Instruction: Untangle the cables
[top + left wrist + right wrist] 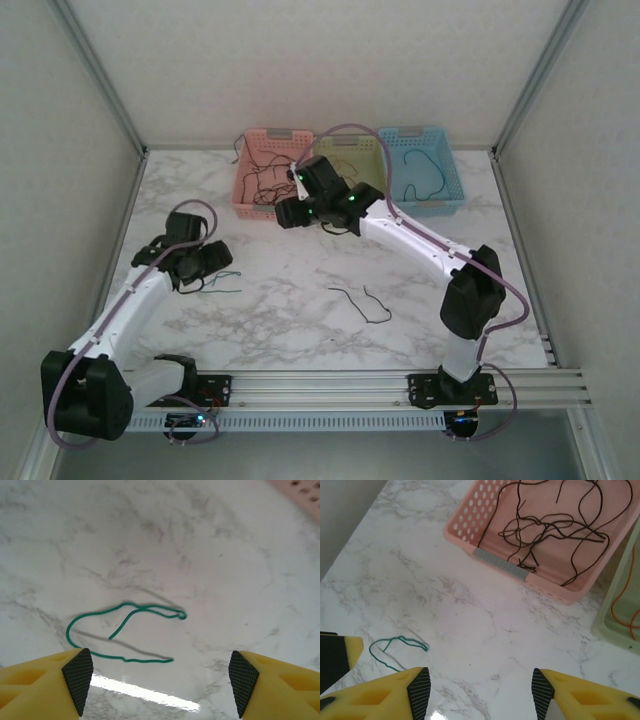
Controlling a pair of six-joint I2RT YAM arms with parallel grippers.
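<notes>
Counter (300, 340): white marble pattern, grey-veined.
Far edge: stood three baskets side by side, pink basket (475, 515) leftmost, pale green basket (612, 630) in the middle, blue basket (453, 175) rightmost.
Left part: lay a green cable (125, 632), looped and flat, well apart from the pink basket.
Middle, nearer the front: lay a black cable (362, 303), kinked, alone.

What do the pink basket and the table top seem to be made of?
Pink basket: probably moulded plastic, matte, with rows of holes in its wall. Table top: white marble-look surface with grey veins, slightly glossy; stone or laminate cannot be told.
</notes>
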